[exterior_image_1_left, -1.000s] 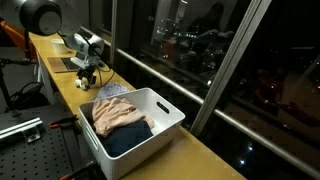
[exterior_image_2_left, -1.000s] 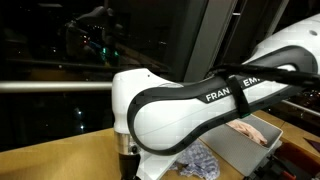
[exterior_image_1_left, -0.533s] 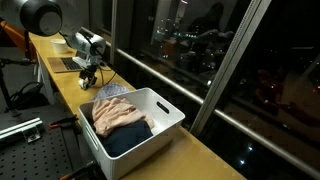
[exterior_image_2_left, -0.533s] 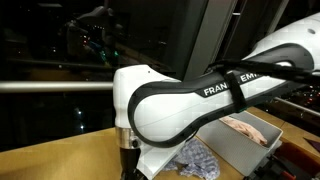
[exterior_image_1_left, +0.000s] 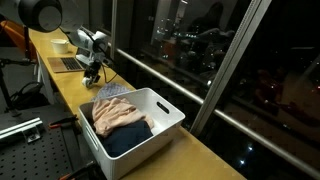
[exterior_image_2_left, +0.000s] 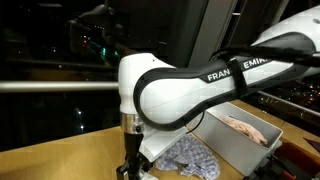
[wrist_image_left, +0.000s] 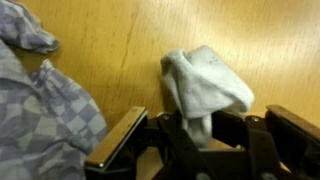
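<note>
**Firmly pinched: a white cloth on the window counter**

Seen from the wrist, the jaws are closed on a crumpled white cloth (wrist_image_left: 205, 80). Its lower fold is squeezed between the pads, and the rest bunches up above them on the bare wood. Just beside it, apart from the jaws, lies a blue-and-white checked cloth (wrist_image_left: 45, 120). In an exterior view this cloth (exterior_image_2_left: 190, 158) spreads out under the white robot arm (exterior_image_2_left: 190, 90).

The counter (exterior_image_1_left: 200, 155) is a long, narrow run of pale wood with a smooth, lightly grained top. It sits hard against a wall of tall windows (exterior_image_1_left: 200, 40). The glass is dark, with scattered city lights and reflections, and it is divided by a slanting grey mullion (exterior_image_1_left: 235, 60).

Near the checked cloth stands a white plastic bin (exterior_image_1_left: 165, 105). It holds a pink garment (exterior_image_1_left: 118, 115) heaped over a dark blue one (exterior_image_1_left: 130, 140). The arm (exterior_image_1_left: 85, 45) works at the far end of the counter, beyond the bin. A perforated metal bench (exterior_image_1_left: 20, 130) stands lower down on the room side.
</note>
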